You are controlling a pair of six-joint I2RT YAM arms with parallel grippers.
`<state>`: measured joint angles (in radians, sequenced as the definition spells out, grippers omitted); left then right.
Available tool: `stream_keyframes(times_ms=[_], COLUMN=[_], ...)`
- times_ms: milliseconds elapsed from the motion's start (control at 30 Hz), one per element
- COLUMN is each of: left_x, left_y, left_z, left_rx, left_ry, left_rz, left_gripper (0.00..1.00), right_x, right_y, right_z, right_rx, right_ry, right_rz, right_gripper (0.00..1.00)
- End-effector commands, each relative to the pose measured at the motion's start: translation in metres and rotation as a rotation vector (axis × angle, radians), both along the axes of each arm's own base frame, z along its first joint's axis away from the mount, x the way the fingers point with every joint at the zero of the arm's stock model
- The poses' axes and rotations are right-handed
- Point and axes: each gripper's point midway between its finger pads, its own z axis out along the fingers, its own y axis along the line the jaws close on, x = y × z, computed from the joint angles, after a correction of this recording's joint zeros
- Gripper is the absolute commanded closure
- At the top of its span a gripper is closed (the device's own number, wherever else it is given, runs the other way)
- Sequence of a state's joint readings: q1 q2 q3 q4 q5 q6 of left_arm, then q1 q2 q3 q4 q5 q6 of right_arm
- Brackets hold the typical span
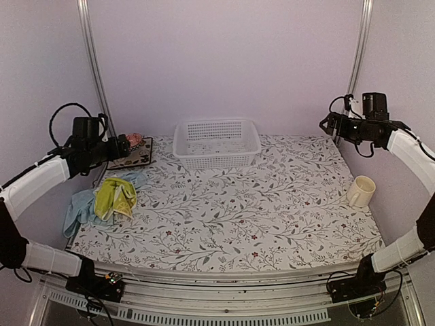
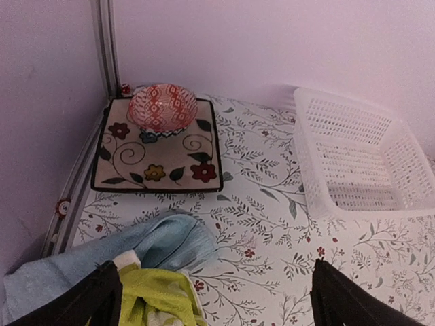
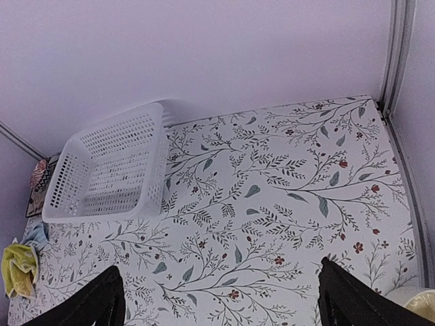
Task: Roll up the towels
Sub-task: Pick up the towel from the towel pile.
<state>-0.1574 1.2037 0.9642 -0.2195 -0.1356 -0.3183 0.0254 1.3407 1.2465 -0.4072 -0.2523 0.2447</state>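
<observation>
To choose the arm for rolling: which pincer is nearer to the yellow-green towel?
Left. The left pincer hangs just behind the yellow-green towel, above it; the right pincer is far away, at the back right side.

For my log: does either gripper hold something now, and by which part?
Nothing is held. The left gripper and right gripper are open and empty; the yellow-green towel and blue towel lie on the table.

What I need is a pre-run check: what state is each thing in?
Yellow-green towel: crumpled, unrolled, atop the blue one.
Light blue towel: crumpled, unrolled.
Basket: upright, empty.
Bowl: upright on the mat.
Mug: upright.
Left gripper: open, empty.
Right gripper: open, empty.
</observation>
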Motion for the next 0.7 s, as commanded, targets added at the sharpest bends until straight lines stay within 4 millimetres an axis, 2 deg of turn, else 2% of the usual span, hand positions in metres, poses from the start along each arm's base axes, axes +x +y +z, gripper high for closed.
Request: stream_keyframes(times_ms=[0,133,300,467,667], left_x=[-0.016,-0.022,-0.032,-0.035,-0.043], left_y=[0.011,0.006,0.000,-0.007,-0.010], left_z=[-0.045,-0.065,-0.100,-0.121,-0.154], left_rx=[0.054,0.056,0.023,0.003,0.000], left_ry=[0.201,0.281,0.364,0.426,0.518], left_rz=[0.138,0.146,0.149,0.154,0.162], left_gripper=[0.03,0.06,0.16,0.25,0.25], right_x=[0.007,0.014,0.031,0.042,0.045], right_y=[0.023,0.032,0.046,0.053,0.059], right_z=[-0.014,-0.022,-0.027,-0.031,-0.037], right_rx=[-0.133,-0.107,-0.058,-0.051,-0.045], right_ry=[0.064,0.072,0.102,0.121,0.133], right_rz=[0.053,0.074,0.111,0.130,0.143], right_gripper=[0.01,0.01,0.01,0.01,0.01])
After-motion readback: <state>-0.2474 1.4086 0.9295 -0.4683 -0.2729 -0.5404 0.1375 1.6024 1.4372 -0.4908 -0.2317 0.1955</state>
